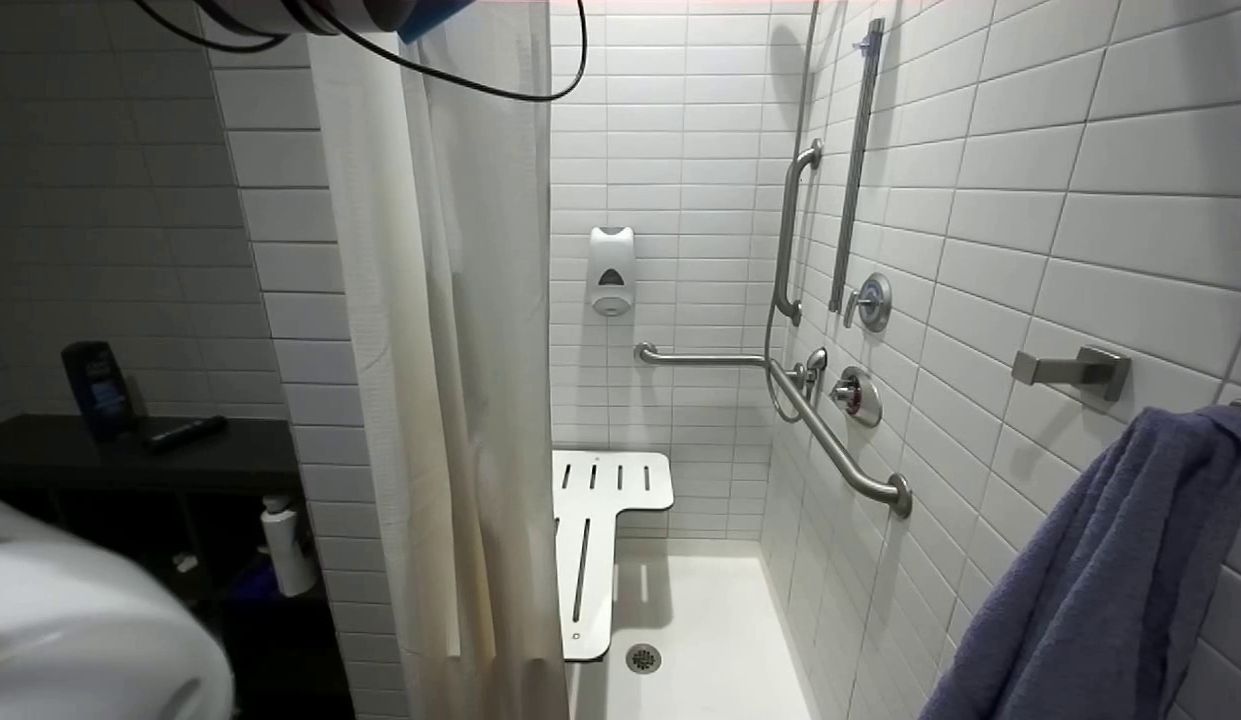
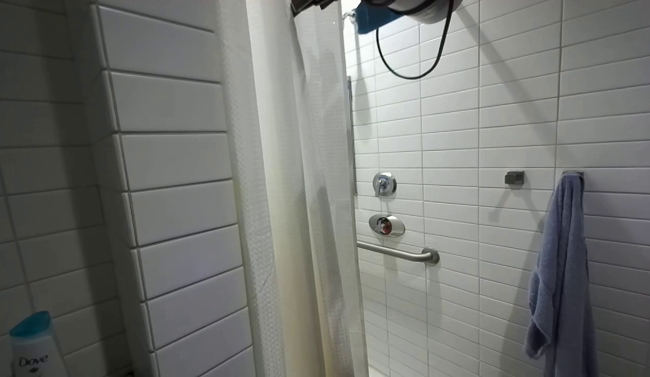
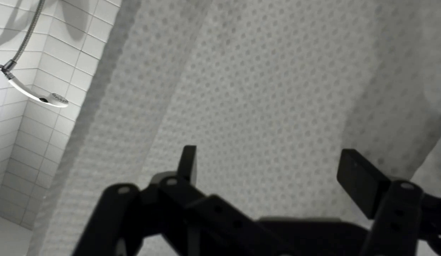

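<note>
At far left in an exterior view, a smooth, rounded white form (image 1: 90, 620) blocks part of a dark, flat-topped shelf unit (image 1: 250, 440). On top, an upright, flattish black bottle (image 1: 98, 390) stands beside a slim black object (image 1: 185, 433) lying flat; below, an open compartment holds a slim white bottle (image 1: 288, 547) and something purple (image 1: 255, 580), too dim to identify. Also at left in an exterior view is a teal-capped white bottle lettered Dove (image 2: 36, 348), contents hidden. Next comes a corner of glossy white rectangular tiles (image 1: 290, 265), then the long cream-white shower curtain (image 1: 480, 350), left of centre, falling in soft vertical folds; close up in the wrist view, its cloth is dimpled with small dots. There the black, jointed gripper (image 3: 269, 154) faces the curtain, its two blocky fingers (image 3: 360, 181) spread wide with fabric beyond the gap; whether they touch it cannot be told. A thin black cable (image 1: 525, 98) loops in front of the cloth in an exterior view. Right of the curtain, which hides part of it, is a white slotted shower seat (image 1: 642, 480), with a white plastic wall dispenser (image 1: 612, 270) above, smooth tubular metal grab bars (image 1: 705, 360) beyond, and, at far right, a soft blue-purple towel (image 1: 1100, 580) hanging in thick folds against the tiles.
</note>
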